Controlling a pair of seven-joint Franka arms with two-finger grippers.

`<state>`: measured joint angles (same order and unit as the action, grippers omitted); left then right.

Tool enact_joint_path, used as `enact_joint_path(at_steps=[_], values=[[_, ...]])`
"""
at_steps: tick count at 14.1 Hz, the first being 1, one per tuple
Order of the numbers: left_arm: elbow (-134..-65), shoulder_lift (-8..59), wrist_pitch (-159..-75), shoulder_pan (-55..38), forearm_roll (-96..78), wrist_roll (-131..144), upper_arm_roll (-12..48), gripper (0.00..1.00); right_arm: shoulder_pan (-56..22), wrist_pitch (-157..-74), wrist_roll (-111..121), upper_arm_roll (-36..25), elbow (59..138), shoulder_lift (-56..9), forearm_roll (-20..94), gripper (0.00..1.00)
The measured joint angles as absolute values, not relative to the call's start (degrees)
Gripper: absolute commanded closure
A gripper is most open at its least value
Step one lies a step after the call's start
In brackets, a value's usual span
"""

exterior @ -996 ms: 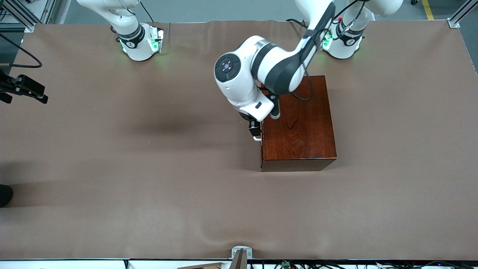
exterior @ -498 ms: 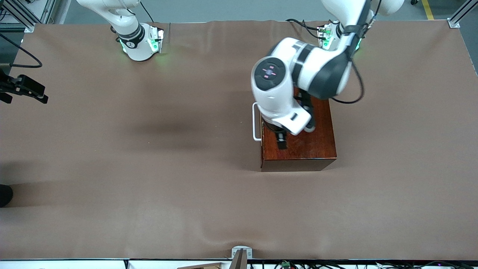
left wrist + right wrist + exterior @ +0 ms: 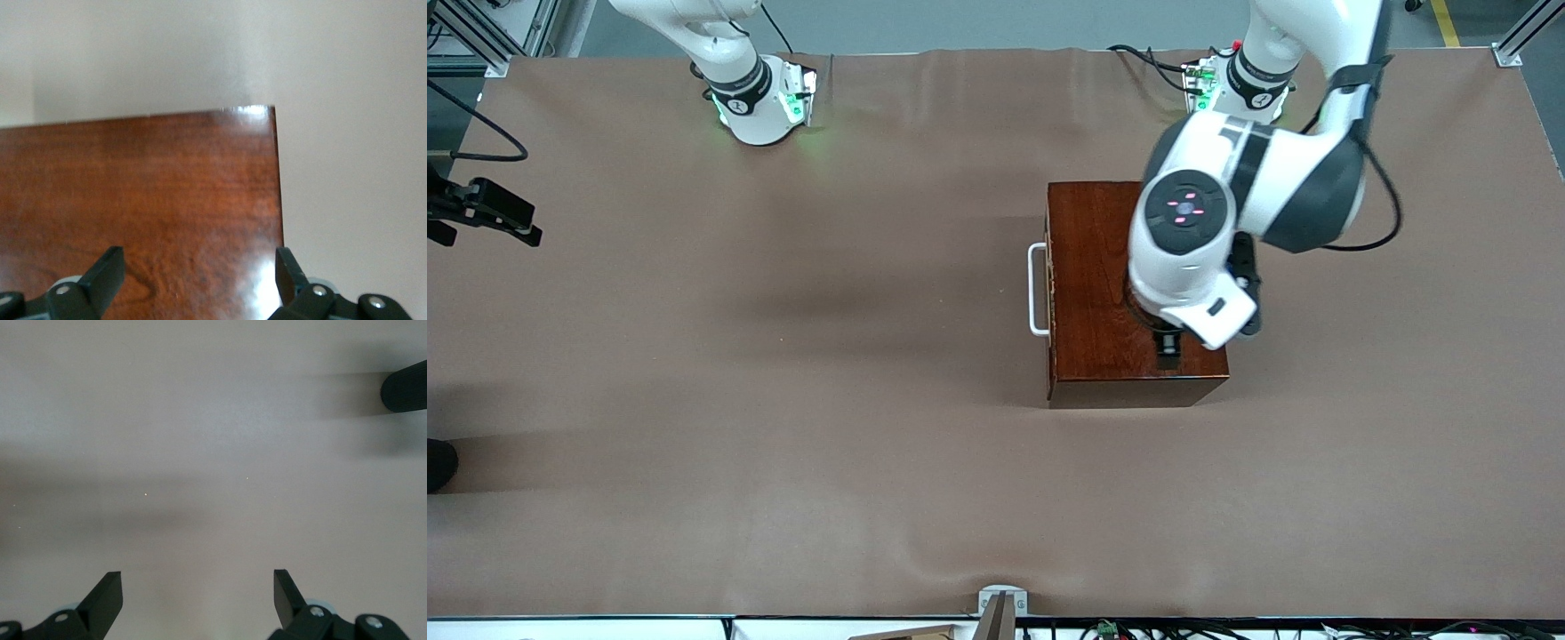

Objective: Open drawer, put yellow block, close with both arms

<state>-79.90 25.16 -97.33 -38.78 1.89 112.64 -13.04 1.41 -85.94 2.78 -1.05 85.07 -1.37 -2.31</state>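
The glossy mahogany box (image 3: 1112, 284) stands on the table with its drawer pushed in. The drawer's white loop handle (image 3: 1037, 289) faces the right arm's end. My left gripper (image 3: 1168, 348) hovers over the box top near the corner that is nearer the front camera. The left wrist view shows it open and empty (image 3: 200, 260) over the red-brown top (image 3: 147, 193). My right gripper (image 3: 197, 577) is open and empty over bare table. The right arm's black hand (image 3: 494, 212) waits at the table edge at its own end. The yellow block is out of view.
A brown cloth (image 3: 783, 444) covers the table. A dark rounded object (image 3: 438, 464) lies at the table edge at the right arm's end, and a similar dark shape (image 3: 407, 387) shows in the right wrist view. A small metal bracket (image 3: 1000, 604) sits at the near edge.
My left gripper has left the drawer handle and swung across the box top toward the left arm's end. The drawer stays shut. The right arm has not moved.
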Motion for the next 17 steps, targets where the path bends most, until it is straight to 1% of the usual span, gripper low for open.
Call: enact_joint_path(at_steps=[3, 7, 11, 17], values=[[-88.68, 18.77, -101.44, -35.95, 1.89, 106.07, -13.05, 0.00, 1.41, -85.94, 2.78, -1.03, 85.07, -1.37, -2.31, 0.00], [-96.91, 11.55, -104.11, -30.78, 1.89, 94.65, -13.07, 0.00, 1.41, -85.94, 2.78, -1.00, 85.09, -1.39, -2.31, 0.00], [-102.93, 5.84, -105.54, -24.79, 1.89, 81.61, -13.07, 0.00, 1.41, -85.94, 2.78, -0.98, 85.09, -1.39, -2.31, 0.00], [-108.60, -1.40, -105.70, -17.70, 1.89, 61.14, -13.02, 0.00, 1.41, -85.94, 2.78, -0.97, 85.10, -1.39, -2.30, 0.00]])
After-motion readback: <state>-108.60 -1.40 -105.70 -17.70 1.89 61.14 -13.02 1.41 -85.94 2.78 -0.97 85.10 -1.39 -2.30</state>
